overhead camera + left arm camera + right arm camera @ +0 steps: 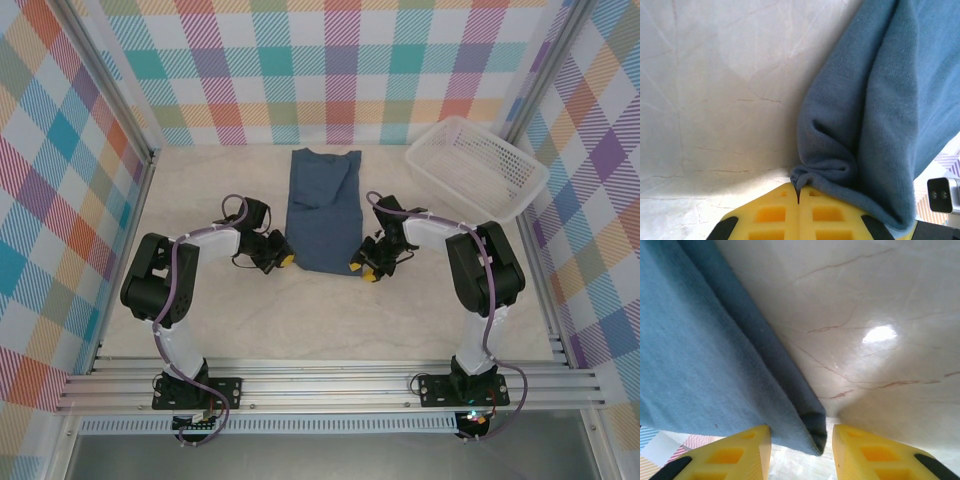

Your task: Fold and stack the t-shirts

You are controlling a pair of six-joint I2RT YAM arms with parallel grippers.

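Looking down from above, I see the dark blue t-shirt (322, 210) lying in the middle of the pale marbled table (200, 200). It is folded into a long narrow strip that runs from the upper centre of the frame down toward the two arms. A crease and a turned-over fold show near its upper end. The left end effector (283, 259) sits at the strip's lower left corner and the right end effector (363, 268) at its lower right corner, both low over the table. A white plastic mesh basket (478, 165) stands in the upper right, set at an angle near the checked wall and well apart from the shirt.

From the left wrist, the yellow fingers (775, 217) are pressed together at the bottom of the frame. They pinch a small bunched corner of the cloth, which rises in soft folds up the right side of the picture. From the right wrist, the yellow fingers (735, 455) stand spread, one on each side of the shirt's folded corner. The corner sits in the gap, its tip close beside the right-hand finger. The cloth runs up the left of that frame, with bare table to its right.
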